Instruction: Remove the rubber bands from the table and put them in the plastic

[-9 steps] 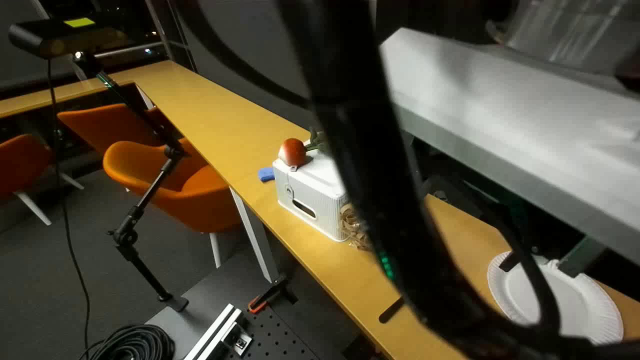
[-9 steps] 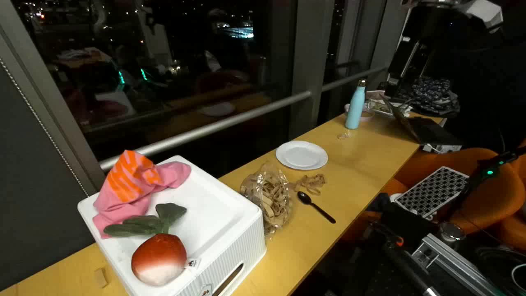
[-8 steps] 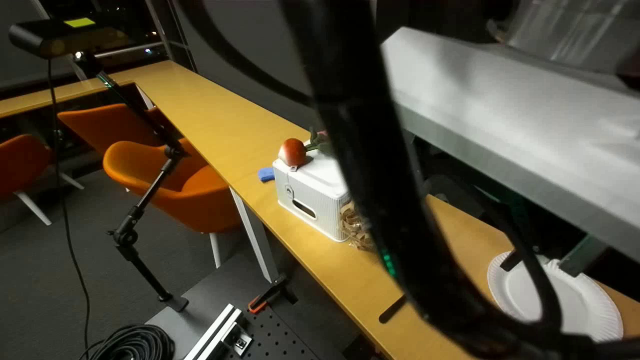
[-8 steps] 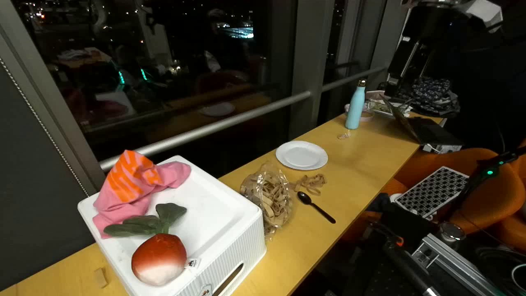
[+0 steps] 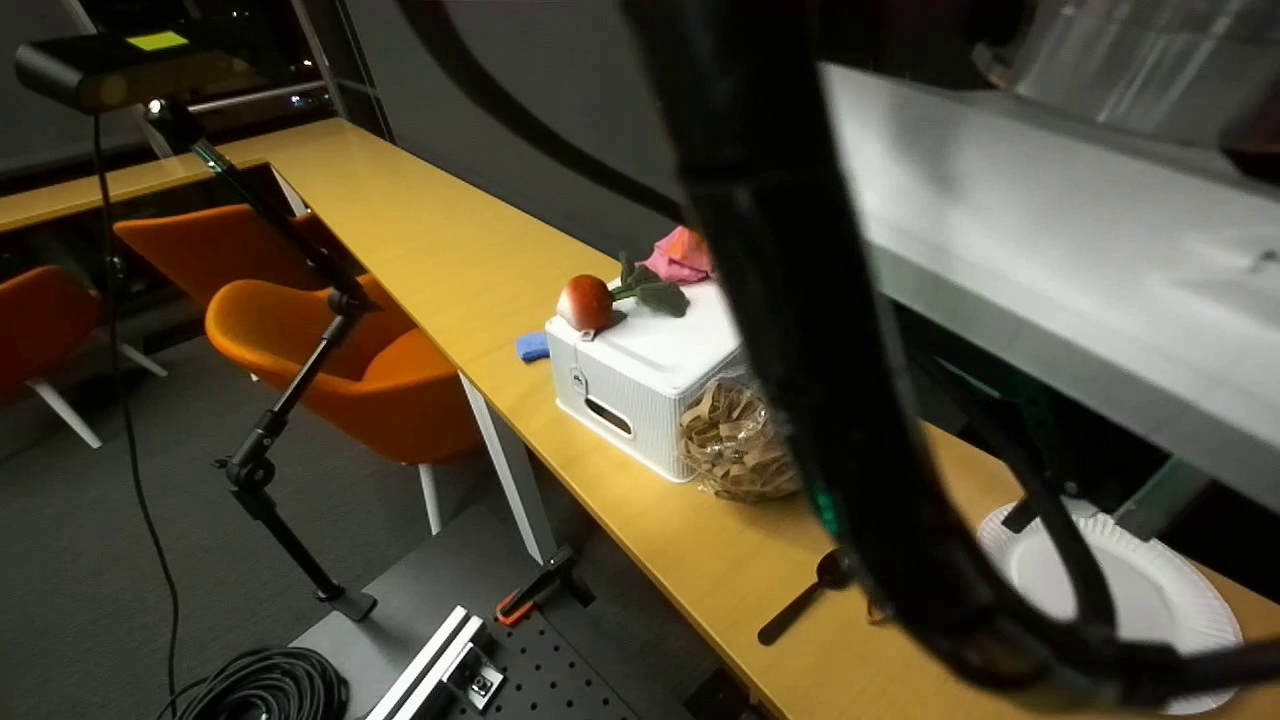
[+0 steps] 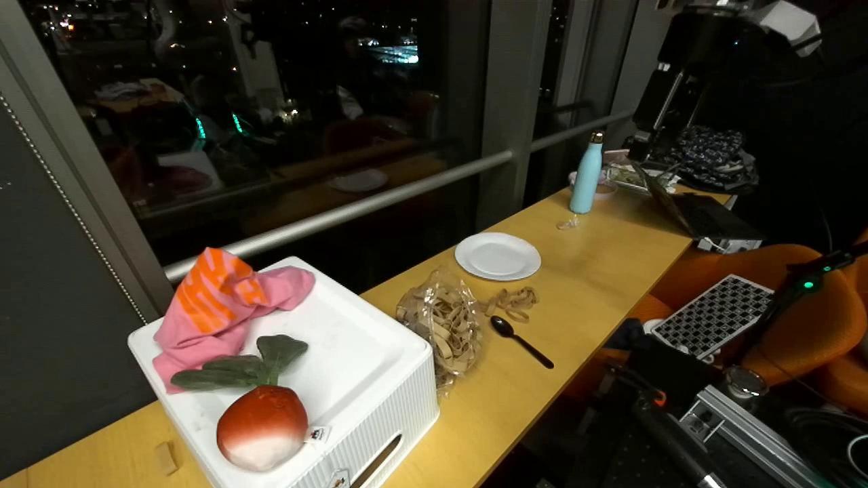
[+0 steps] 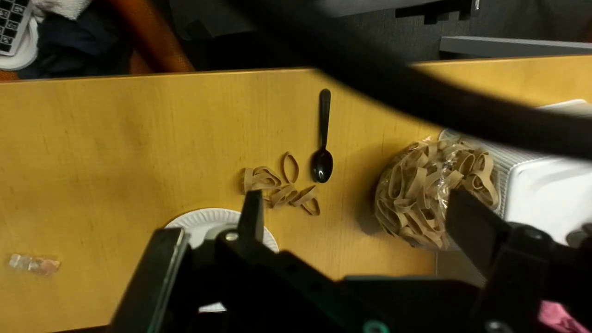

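Four-plus loose rubber bands [image 7: 282, 196], one plastic bag [image 7: 418, 199], one spoon [image 7: 323, 138]

Window glass [image 6: 298, 129]: dark, carries reflections; I see small lights [image 6: 392, 53] in it, in an exterior view, and cannot sort outside from mirrored.
Rail [image 6: 352, 209]: pale metal, runs along the glass, meets a grey post [image 6: 519, 88], continues past it.
Grey panel [image 6: 64, 352]: flat, beside the glass; blind or wall, I cannot tell.
Bead chain [image 6: 70, 205]: hangs near the panel's edge.
Chairs [image 5: 390, 410]: orange, in both exterior views; I make out pale legs [image 5: 430, 498] under some.
Floor [image 5: 80, 540]: dark grey, reads as carpet.
Light: dim; chairs brighter than floor.
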